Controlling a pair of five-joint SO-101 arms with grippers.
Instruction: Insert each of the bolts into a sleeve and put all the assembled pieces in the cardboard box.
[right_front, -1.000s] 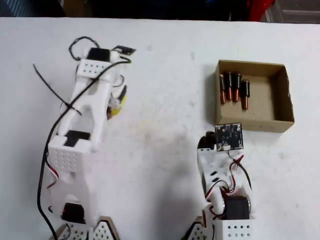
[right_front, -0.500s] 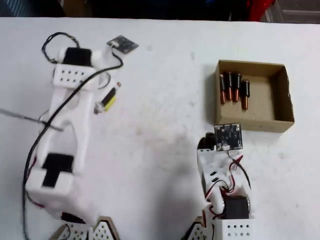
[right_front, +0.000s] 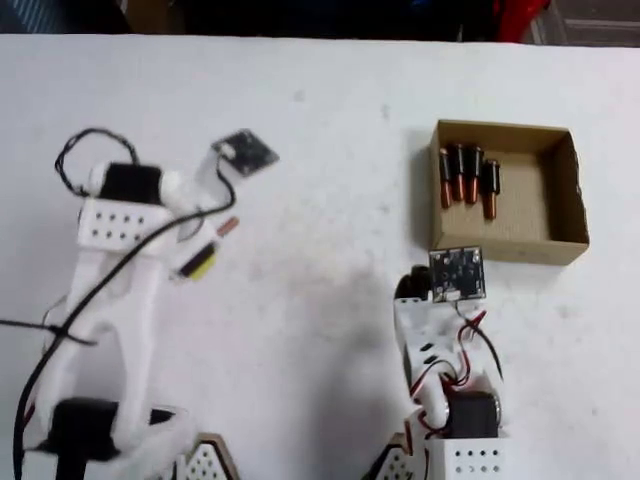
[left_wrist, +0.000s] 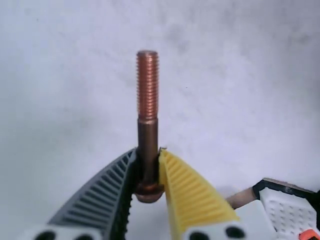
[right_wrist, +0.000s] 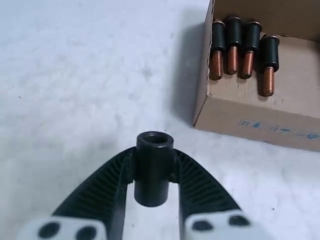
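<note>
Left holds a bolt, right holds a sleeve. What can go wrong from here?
1. The left gripper pinches the bolt only near its head, so the long shank may pivot when its tip meets the sleeve.
2. The sleeve's bore looks narrow, so a slightly off-axis approach could catch on the rim or push the sleeve askew.
3. The right gripper sits close to the cardboard box, and a swing might nudge it.

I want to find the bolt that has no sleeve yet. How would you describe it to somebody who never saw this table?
On the white table, look away from the cardboard box to the left gripper. Its fingers pinch a copper bolt near its head. Unlike the four sleeved bolts in the box, it is bare.
</note>
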